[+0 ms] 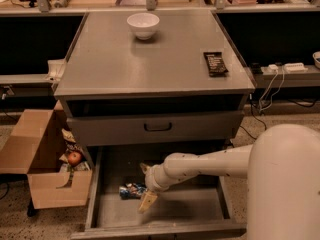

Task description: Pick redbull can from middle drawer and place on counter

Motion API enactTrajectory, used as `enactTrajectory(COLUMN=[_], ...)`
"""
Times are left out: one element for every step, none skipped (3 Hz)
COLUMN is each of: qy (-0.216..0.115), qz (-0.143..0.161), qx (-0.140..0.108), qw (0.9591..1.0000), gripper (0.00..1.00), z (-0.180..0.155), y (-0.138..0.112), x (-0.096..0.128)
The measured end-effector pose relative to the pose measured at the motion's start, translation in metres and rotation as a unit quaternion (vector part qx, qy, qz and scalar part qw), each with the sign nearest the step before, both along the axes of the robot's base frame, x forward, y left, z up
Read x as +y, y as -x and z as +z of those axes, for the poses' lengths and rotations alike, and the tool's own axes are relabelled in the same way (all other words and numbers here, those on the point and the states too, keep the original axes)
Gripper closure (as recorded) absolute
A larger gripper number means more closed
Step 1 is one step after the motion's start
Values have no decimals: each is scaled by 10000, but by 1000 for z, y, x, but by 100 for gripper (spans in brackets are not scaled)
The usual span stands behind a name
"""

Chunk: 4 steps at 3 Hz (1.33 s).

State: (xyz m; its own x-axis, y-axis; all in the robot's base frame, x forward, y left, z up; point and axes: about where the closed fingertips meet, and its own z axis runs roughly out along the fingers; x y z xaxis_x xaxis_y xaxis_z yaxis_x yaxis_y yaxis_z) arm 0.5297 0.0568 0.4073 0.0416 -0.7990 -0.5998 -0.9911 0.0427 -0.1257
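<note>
The redbull can [129,190] lies on its side on the floor of the open middle drawer [192,207], towards its left. My gripper [143,188] reaches in from the right and is level with the can's right end. It is open, with one finger behind the can's end and one finger [147,202] in front of it. The grey counter [150,66] is the top of the cabinet above.
A white bowl [143,24] and a dark snack bar [215,64] sit on the counter. The upper drawer front with a black handle [157,127] hangs over the back of the open drawer. A cardboard box [37,161] holding an apple [74,158] stands left of the cabinet.
</note>
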Motion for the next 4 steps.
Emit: enactTrajectory(qy=[-79,-81,-84,-253], qz=[-141,-225,-226,-180], qx=[154,333,333,148], qw=[9997,9992,9992,9994], gripper=[26,49,72,96], z=[-33,-58,-57,-35], y=[-6,-9,-9,-8], x=[0,-2,-2,-10])
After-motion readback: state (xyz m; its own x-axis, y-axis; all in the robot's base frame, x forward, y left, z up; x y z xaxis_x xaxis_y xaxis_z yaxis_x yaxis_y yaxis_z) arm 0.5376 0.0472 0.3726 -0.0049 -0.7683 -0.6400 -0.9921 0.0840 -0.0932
